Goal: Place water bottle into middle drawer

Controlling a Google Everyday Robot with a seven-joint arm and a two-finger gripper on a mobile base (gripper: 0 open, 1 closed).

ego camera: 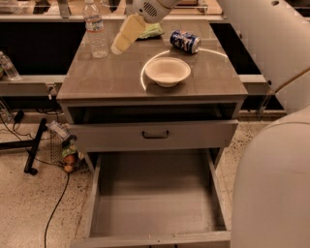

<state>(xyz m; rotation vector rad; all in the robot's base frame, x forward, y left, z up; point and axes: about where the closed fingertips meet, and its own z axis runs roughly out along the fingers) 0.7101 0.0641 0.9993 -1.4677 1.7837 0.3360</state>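
Camera view: water bottle, clear ribbed plastic, pale label, upright at rear left of worktop, well apart from the pulled-out middle drawer; arm descends from above; gripper slants down-left, just beside the bottle, not touching; its opening cannot be told.

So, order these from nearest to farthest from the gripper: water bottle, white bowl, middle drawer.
Gripper hangs over the tabletop's back left.
1. Clear plastic water bottle, image left.
2. White round bowl, mid-table.
3. Grey open middle drawer, lowest.
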